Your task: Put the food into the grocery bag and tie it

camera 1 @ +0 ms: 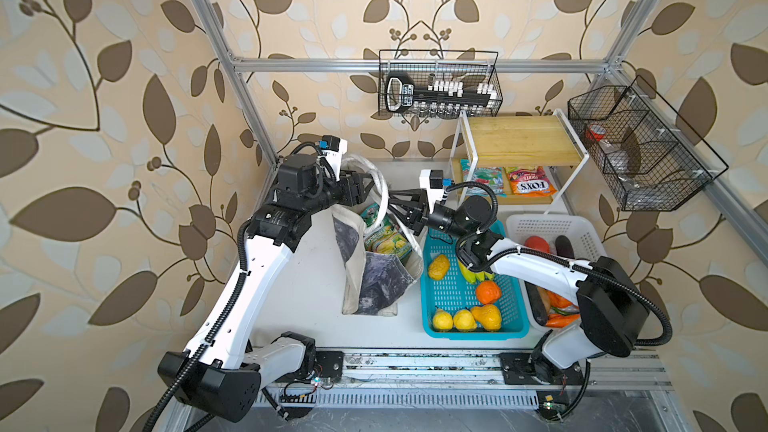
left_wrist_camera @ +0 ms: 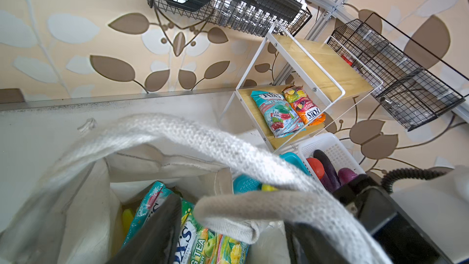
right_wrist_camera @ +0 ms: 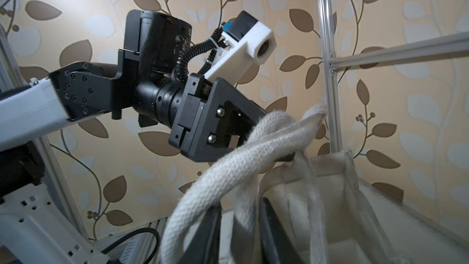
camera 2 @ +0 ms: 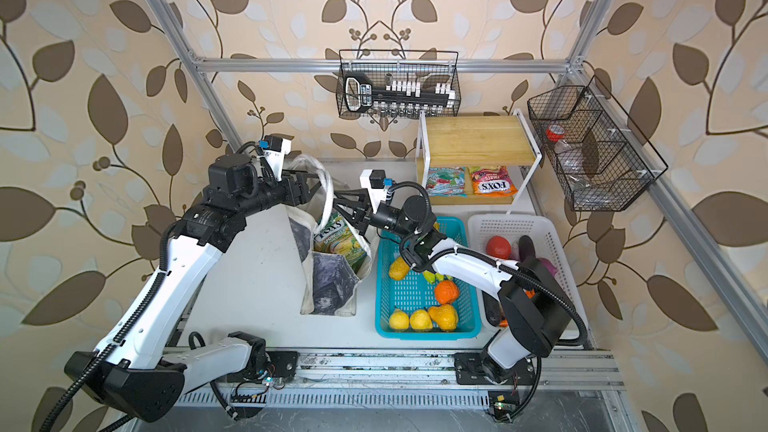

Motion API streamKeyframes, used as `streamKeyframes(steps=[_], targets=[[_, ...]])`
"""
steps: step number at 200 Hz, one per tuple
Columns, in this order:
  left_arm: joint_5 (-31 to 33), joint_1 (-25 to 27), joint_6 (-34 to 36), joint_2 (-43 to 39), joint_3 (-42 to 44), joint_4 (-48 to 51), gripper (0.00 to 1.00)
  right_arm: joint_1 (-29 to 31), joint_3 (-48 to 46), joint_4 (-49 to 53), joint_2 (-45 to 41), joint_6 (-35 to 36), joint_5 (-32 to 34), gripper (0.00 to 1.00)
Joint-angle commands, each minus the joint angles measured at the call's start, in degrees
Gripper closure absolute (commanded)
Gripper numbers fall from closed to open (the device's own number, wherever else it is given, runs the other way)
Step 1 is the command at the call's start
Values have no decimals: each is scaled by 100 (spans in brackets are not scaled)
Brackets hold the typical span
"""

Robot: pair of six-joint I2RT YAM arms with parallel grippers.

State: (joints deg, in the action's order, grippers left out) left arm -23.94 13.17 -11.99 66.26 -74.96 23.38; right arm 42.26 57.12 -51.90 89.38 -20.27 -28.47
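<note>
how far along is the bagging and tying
Done: snack packets sit in the bag. In hand: left gripper and right gripper are at the handles, looped loosely, no tight knot. Left: fruit in the turquoise basket, a teal packet on the shelf, and the tie.

The grocery bag point(camera 1: 370, 284) stands on the worktop point(camera 1: 307, 284), left of centre, mouth up; snack packets point(camera 1: 384, 236) sit upright in it; the left gripper point(camera 1: 365, 185) is at the bag's far end and the right gripper point(camera 1: 395, 202) just to its right, with the strap handles point(camera 1: 384, 189) between them; just beside the bag on the right lies the fruit basket point(camera 1: 453, 288), with toy fruit point(camera 1: 464, 320) in it; right of that, side by side, the second basket point(camera 1: 552, 226) holds vegetables point(camera 1: 536, 245); behind both baskets stands a shelf rack point(camera 1: 523, 139); on its lower shelf a mint packet point(camera 1: 484, 180) lies left of the FOX'S packet point(camera 1: 530, 184); one wire basket point(camera 1: 440, 85) hangs on the rear rail, and another wire rack point(camera 1: 640, 147) on the right-hand rail.
</note>
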Motion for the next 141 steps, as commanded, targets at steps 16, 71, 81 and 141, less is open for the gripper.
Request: streamKeyframes(steps=[16, 71, 81, 141], targets=[[157, 7, -51, -109, 238, -442, 100, 22, 125, 281, -129, 156, -369, 100], [-110, 1, 418, -96, 774, -1301, 50, -93, 448, -5, 23, -371, -1156, 100], [-276, 1, 383, -87, 988, -1822, 29, -136, 458, -287, 59, -737, -1325, 100], [-1481, 1, 272, -189, 1259, -2955, 100, -362, 533, -1252, 363, -1859, -1876, 100]])
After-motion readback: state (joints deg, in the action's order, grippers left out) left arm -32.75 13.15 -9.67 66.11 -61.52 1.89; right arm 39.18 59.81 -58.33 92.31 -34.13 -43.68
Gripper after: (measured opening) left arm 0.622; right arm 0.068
